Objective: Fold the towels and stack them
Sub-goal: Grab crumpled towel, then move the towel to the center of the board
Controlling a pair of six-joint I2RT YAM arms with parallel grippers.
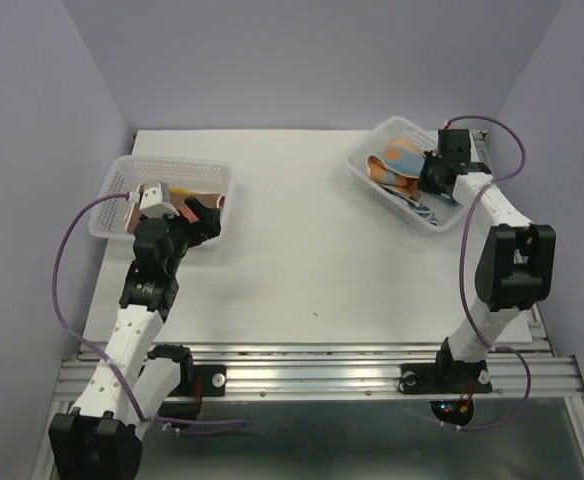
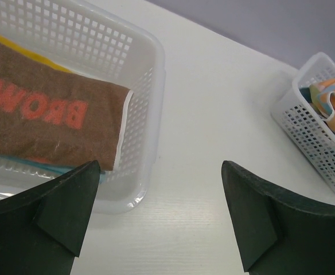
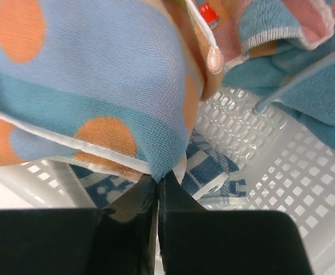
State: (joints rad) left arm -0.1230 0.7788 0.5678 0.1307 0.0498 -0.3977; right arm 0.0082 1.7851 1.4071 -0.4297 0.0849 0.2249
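Note:
My right gripper point(image 3: 158, 180) is shut on a corner of the pastel towel with orange dots point(image 3: 87, 74), down inside the right basket point(image 3: 282, 189). Under it lies a blue-white patterned towel point(image 3: 207, 166). From above, this gripper point(image 1: 434, 175) sits at the basket's right side, over the dotted towel point(image 1: 397, 160). My left gripper point(image 2: 162, 172) hangs open with nothing between its fingers, over the right part of the left basket point(image 2: 150, 63). That basket holds a folded brown towel with orange-red lettering point(image 2: 47, 114) on top of a yellow towel point(image 2: 18, 48).
Two white perforated baskets stand on the white table: one at the far left point(image 1: 122, 175), one at the far right point(image 1: 372, 170). Purple walls close in the back and sides. A metal rail point(image 1: 312, 370) with the arm bases runs along the near edge.

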